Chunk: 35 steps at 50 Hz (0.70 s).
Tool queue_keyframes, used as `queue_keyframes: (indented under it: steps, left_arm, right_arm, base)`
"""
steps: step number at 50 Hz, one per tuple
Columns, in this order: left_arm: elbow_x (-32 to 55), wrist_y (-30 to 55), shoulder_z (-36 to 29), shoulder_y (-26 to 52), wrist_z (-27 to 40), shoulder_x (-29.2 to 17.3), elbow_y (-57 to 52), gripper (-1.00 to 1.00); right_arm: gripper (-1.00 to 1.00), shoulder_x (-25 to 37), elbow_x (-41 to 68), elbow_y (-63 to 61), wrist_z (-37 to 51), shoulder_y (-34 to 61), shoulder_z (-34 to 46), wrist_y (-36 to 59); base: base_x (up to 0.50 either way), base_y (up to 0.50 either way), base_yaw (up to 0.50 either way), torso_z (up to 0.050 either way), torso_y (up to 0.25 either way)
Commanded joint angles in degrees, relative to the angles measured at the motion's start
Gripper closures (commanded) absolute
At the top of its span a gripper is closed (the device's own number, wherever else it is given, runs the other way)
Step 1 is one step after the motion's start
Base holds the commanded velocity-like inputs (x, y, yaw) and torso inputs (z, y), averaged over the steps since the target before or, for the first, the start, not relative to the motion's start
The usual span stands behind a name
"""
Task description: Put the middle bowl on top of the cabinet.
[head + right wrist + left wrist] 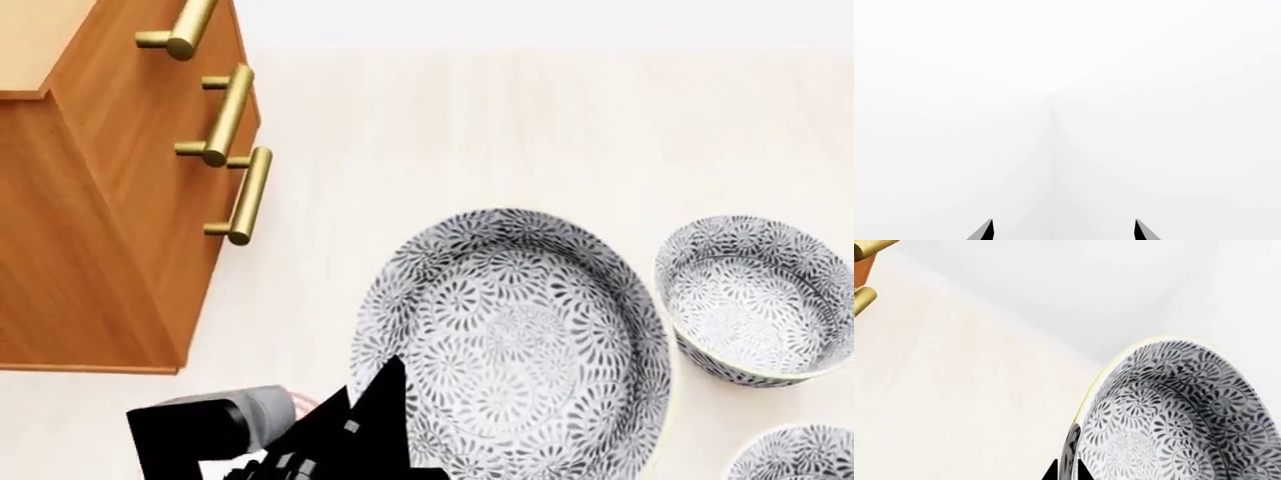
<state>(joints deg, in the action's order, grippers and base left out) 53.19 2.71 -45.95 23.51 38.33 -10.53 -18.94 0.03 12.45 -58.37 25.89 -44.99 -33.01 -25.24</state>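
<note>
Middle bowl (pixel 514 345) held up off the table (pixel 534 130) — left gripper (pixel 1067 474) pinching its near rim.
Right gripper (pixel 1063 231) jaws spread on blank white, holding nothing. Beyond: two more patterned bowls (pixel 758 298) to the right, cabinet (pixel 114 200) farther left — brass handles (pixel 220 115) visible.

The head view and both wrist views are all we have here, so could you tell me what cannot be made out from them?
- Cabinet: top and left side cut off in the head view.
- Third bowl: only a sliver at that view's corner.
- Middle bowl: cut off in the left wrist view.
- Left gripper: its fingertips straddle the bowl's rim, the rest is off-frame.
- Right gripper: faces blank white, so its position is unknown.
</note>
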Motion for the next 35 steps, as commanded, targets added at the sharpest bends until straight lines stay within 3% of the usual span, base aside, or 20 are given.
queue_keyframes:
  steps: [1,15,35]
  left_arm:
    - [-1.7,-0.49,-0.17,1.27,0.93,-0.82,-5.42,1.0]
    - [0.34,3.52,0.17,6.47,5.43,-1.29,-12.25,1.0]
    - [9.81,13.56,3.78,24.5,17.27,0.27,-21.36,1.0]
  right_arm:
    - [-1.0,0.0,0.02,-0.1,-0.09,0.0,-0.05,-0.09]
    - [-1.0,0.0,-0.57,-0.13,0.29,0.0,0.5,-0.63]
    - [-1.0,0.04,-3.15,0.73,1.64,0.03,3.08,-2.16]
  base:
    - [0.0,0.0,0.0,0.05,0.1]
    - [0.0,0.0,0.0,0.05,0.103]
    - [0.0,0.0,0.0,0.05,0.141]
